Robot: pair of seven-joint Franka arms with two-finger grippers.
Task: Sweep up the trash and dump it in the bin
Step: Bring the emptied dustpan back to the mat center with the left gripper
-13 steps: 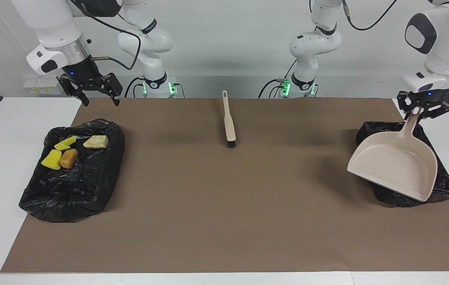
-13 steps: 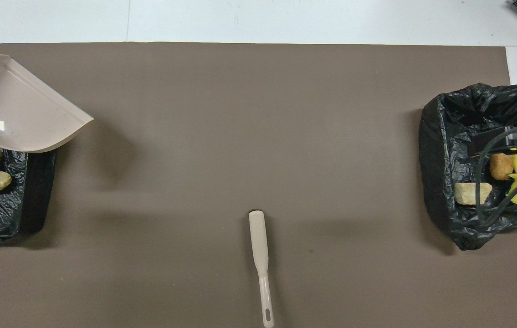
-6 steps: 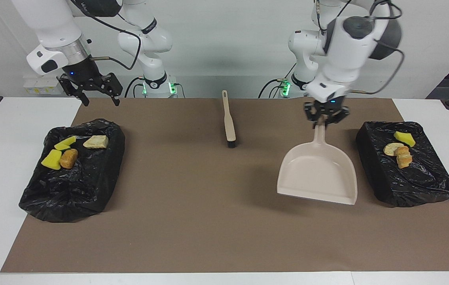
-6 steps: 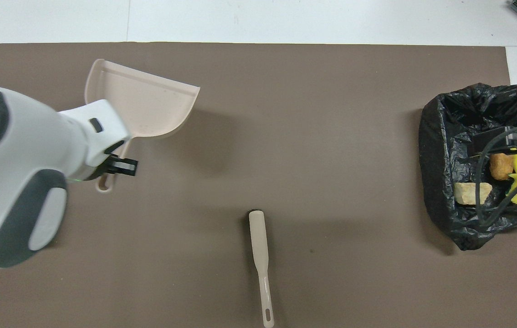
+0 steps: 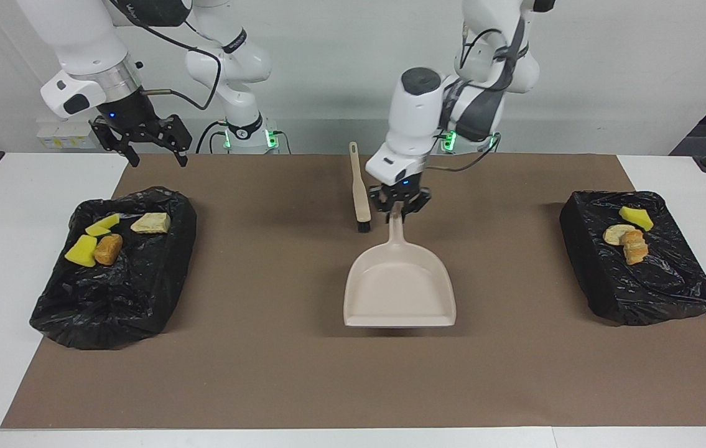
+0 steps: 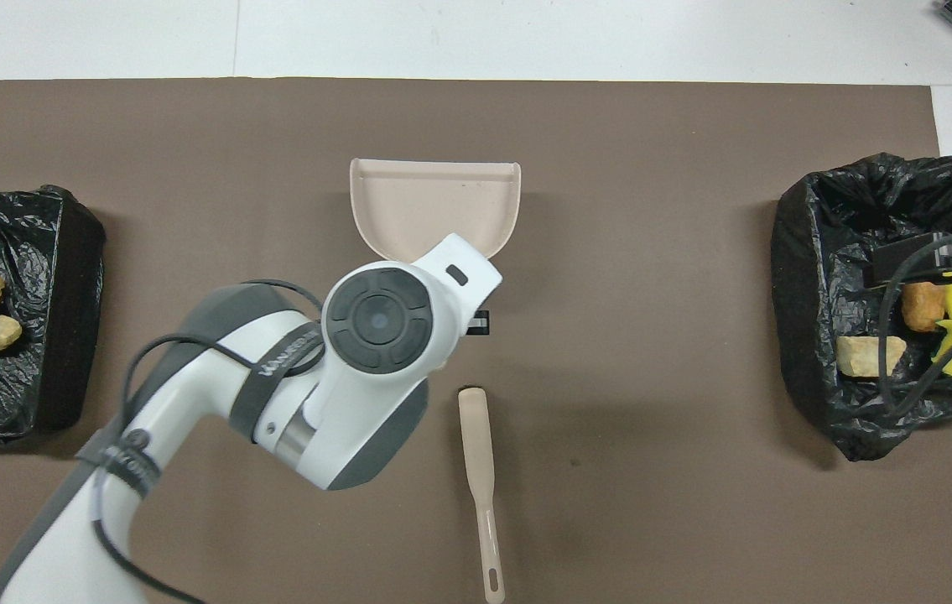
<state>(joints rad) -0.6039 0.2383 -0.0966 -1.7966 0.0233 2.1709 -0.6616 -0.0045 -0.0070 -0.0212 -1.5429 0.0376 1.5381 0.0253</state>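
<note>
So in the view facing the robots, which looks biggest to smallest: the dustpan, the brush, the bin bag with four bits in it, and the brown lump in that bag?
1. Bin bag, clearly the largest.
2. Dustpan, though it may be lifted slightly, which could inflate it.
3. Brush, long but thin.
4. Brown lump, the smallest.

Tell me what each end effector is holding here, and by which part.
The left end effector holds the beige dustpan by the top of its handle, over the mat's middle. The right end effector is open and holds nothing.
</note>
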